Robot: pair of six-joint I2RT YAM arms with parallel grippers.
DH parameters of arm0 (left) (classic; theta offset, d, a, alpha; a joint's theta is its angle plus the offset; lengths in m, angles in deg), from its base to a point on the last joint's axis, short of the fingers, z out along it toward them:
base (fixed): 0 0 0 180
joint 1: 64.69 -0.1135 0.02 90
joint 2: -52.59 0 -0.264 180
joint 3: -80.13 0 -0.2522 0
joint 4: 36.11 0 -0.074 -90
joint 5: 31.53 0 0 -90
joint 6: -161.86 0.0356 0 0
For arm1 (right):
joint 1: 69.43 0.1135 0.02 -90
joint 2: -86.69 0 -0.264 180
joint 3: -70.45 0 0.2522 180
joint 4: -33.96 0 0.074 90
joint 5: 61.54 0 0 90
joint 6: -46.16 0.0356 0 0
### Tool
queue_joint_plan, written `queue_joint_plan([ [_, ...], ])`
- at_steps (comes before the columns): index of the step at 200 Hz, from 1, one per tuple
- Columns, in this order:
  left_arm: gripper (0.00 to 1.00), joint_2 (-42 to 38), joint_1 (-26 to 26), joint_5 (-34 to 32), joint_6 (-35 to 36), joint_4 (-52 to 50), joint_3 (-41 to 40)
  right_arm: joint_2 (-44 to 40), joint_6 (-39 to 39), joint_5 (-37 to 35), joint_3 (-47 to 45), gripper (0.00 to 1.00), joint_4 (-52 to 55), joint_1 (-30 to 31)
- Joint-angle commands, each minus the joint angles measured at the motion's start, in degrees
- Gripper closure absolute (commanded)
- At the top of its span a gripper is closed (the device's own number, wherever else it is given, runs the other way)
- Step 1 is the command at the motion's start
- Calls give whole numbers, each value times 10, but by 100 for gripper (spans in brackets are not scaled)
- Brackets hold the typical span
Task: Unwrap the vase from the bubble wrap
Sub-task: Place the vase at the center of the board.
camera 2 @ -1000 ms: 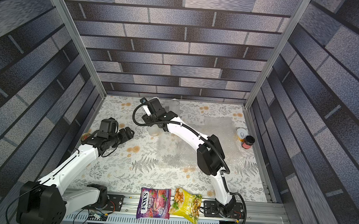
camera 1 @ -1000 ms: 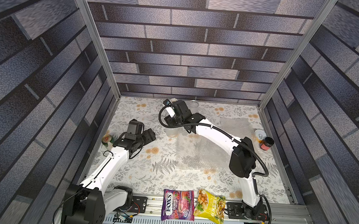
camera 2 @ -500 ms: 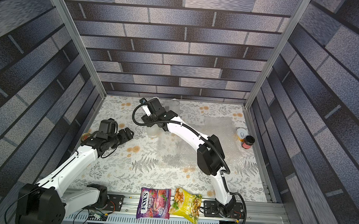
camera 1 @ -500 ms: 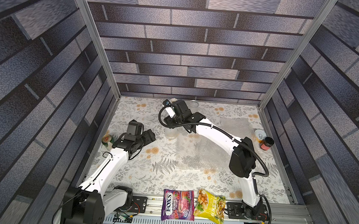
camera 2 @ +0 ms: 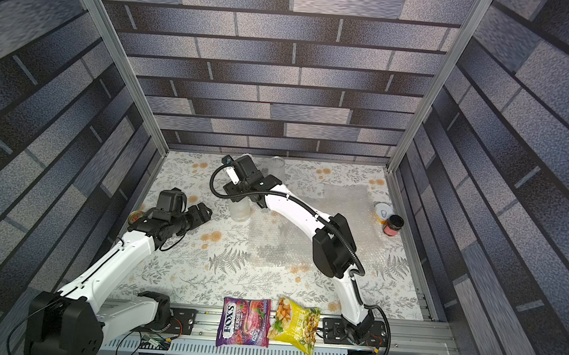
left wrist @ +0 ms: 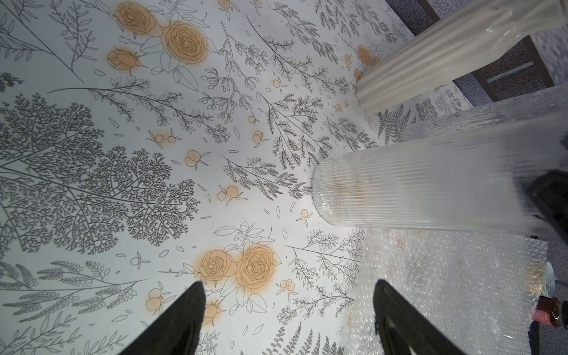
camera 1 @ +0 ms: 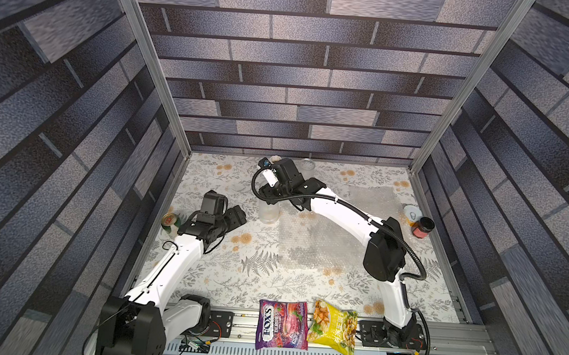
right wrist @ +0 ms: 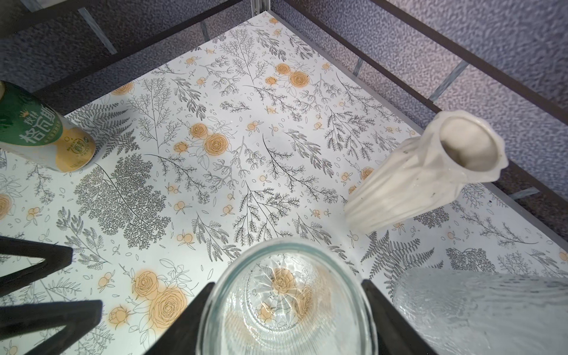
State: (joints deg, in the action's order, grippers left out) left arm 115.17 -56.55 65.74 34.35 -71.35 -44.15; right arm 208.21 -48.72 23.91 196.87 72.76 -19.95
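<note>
A clear ribbed glass vase (camera 1: 269,213) (camera 2: 239,211) stands upright and bare on the flowered table. My right gripper (right wrist: 289,282) comes down from above and is shut on its rim, one black finger (right wrist: 196,310) against each side. The bubble wrap (camera 1: 309,245) (camera 2: 282,243) lies flat on the table beside the vase, on its right in both top views. My left gripper (camera 1: 237,214) (left wrist: 288,284) hangs open just left of the vase (left wrist: 399,190), holding nothing. Both of its fingers are over the bare table, short of the bubble wrap (left wrist: 445,292).
A white ribbed ceramic vase (right wrist: 424,175) and a textured glass jar (right wrist: 479,310) stand just behind the held vase. A green can (camera 1: 170,223) is at the left wall; a tin (camera 1: 412,213) and red jar (camera 1: 423,227) at the right. Two snack bags (camera 1: 281,325) lie on the front rail.
</note>
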Motion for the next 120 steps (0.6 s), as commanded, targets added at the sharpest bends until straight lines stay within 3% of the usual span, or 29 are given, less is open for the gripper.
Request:
queue_joint_plan([
  [1, 13, -14, -4, -9, 6, -13, -6, -14, 17, 17, -3, 44, -3, 1],
  [83, 13, -16, -4, -10, 6, -15, -3, -26, 8, 11, -19, 29, -3, 1],
  [120, 13, -17, -5, -11, 6, -18, -2, -29, 9, 6, -24, 14, -9, 1],
])
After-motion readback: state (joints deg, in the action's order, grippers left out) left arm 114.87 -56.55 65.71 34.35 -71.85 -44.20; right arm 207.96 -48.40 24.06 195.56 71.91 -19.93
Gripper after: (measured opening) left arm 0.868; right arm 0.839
